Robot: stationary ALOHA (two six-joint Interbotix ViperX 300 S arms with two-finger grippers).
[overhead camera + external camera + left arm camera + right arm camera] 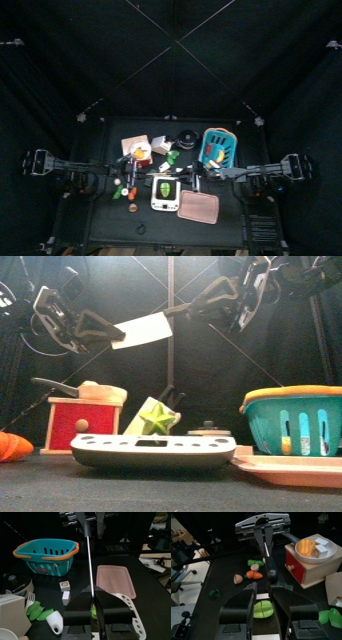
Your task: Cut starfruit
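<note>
The starfruit (pixel 158 418) is a yellow-green oblong fruit lying on the white board (pixel 147 446) near the table's front. My left gripper (pixel 100 328) hangs high above the board's left side, shut on a knife with a white blade (pixel 142 329). In the left wrist view the blade (pixel 89 562) shows edge-on as a thin line. High on the right hangs my right gripper (pixel 242 304), jaws open and holding nothing. In the right wrist view the starfruit (pixel 262 608) lies far below, seen between the jaws.
A teal basket (pixel 297 416) stands at the right behind a pink tray (pixel 287 464). At the left, a red box (pixel 80 421) carries a white bowl (pixel 308 552). Small green pieces (pixel 256 562) and orange pieces (pixel 252 574) lie to the left of the board.
</note>
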